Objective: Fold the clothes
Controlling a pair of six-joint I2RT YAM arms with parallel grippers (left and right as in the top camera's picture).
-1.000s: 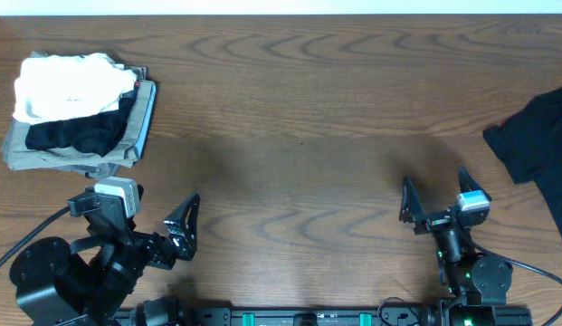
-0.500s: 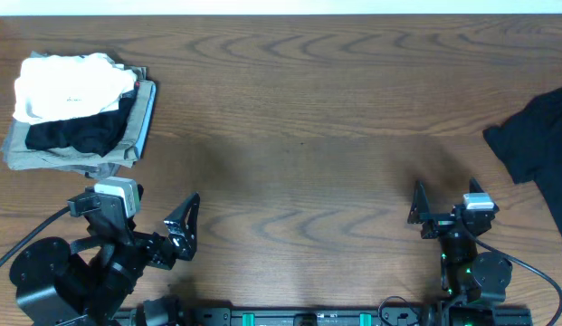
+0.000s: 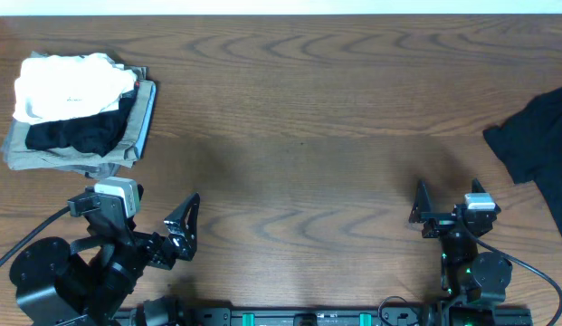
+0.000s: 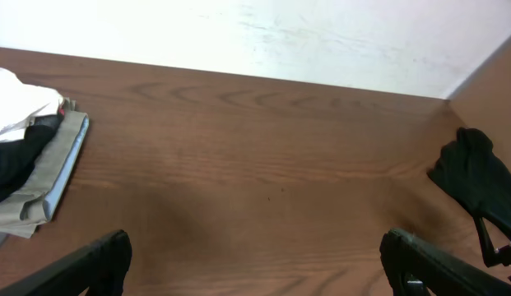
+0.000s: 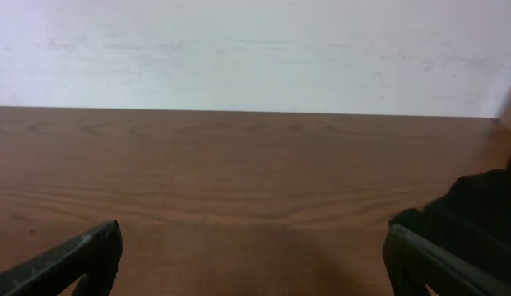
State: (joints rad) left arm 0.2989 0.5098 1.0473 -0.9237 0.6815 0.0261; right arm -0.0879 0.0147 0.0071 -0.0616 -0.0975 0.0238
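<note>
1. Overhead: the white T-shirt (image 3: 68, 86) lies bunched on top of a pile in the far-left corner of the desk (image 3: 299, 100). Under it are a black folded cloth (image 3: 72, 134) and khaki-grey pieces (image 3: 45, 161). A loose black garment (image 3: 538, 136) lies crumpled at the right edge, partly cut off by the frame. The left gripper (image 3: 184, 228) sits at the near edge, left of centre. It is turned on its side, its claw is apart and it holds nothing. The right gripper (image 3: 448, 201) sits at the near edge towards the right. Its fingers are spread wide over bare wood, well apart from the black garment.

2. Left wrist: both fingers (image 4: 99, 259) show at the bottom corners, far apart, with nothing between them. The white T-shirt (image 4: 16, 103) and the pile lie at the left edge. The black garment (image 4: 477, 177) lies near the desk's far-right corner, below a pale wall (image 4: 321, 33).

3. Right wrist: the fingers (image 5: 82, 255) stand wide apart and empty above the desk (image 5: 239, 164). The black garment (image 5: 481, 210) lies at the right, just beyond the right-hand finger. It does not touch that finger.
</note>
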